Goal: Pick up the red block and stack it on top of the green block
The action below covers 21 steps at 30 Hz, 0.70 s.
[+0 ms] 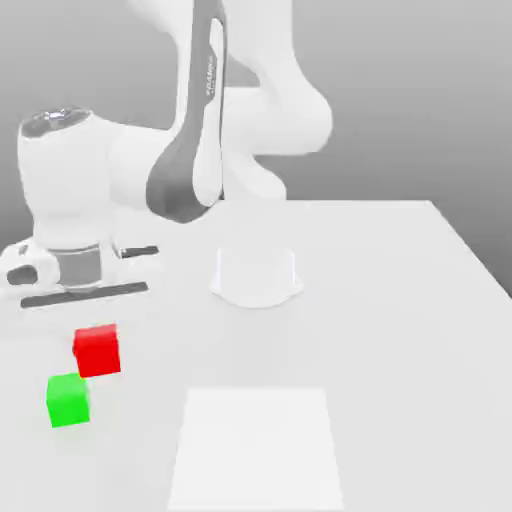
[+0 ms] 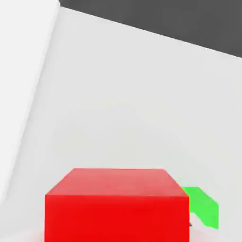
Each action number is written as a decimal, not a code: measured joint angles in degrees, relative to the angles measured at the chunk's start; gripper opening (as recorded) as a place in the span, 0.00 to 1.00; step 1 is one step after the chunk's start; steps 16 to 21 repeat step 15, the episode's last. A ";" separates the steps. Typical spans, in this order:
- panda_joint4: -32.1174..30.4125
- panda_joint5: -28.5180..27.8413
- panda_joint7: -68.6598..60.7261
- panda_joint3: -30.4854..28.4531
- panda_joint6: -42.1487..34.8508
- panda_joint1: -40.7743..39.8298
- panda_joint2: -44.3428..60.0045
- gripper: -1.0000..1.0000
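A green block sits on a plain white table (image 1: 400, 300), near its front edge toward the exterior view's left corner. The red block (image 1: 97, 350) is a small cube with plain glossy faces; the green block (image 1: 68, 399), about the same size, rests on the table, lower than the raised red one. A paler square patch (image 1: 258, 448) marks the table surface nearby, further toward the exterior view's right.

The white robot arm (image 1: 190, 150) bends over the table, and its hand (image 1: 70, 262) holds the red cube. From the exterior view I cannot tell whether the fingers are apart or together. The hand view looks down at the red cube (image 2: 118, 203), with a sliver of green (image 2: 203, 208) peeking past one side.

By its look, the red cube would be light and stiff, with no give under pressure and nothing fragile about it. Its shiny faces suggest some slipperiness, so a firm, square hold seems wise. The best place to hold it is probably across two opposite flat sides, around mid-height. The stack itself has not begun; the green cube rests on the table, and the red one is held above the surface.
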 joint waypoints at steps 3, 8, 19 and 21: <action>0.76 1.52 -1.86 4.26 1.26 -9.13 1.77 0.00; 1.16 5.05 -4.53 7.84 5.27 -4.64 6.26 0.00; 1.15 9.78 -7.92 10.33 9.86 -6.34 11.63 1.00; 1.15 9.78 -7.92 10.33 9.86 -6.34 11.63 1.00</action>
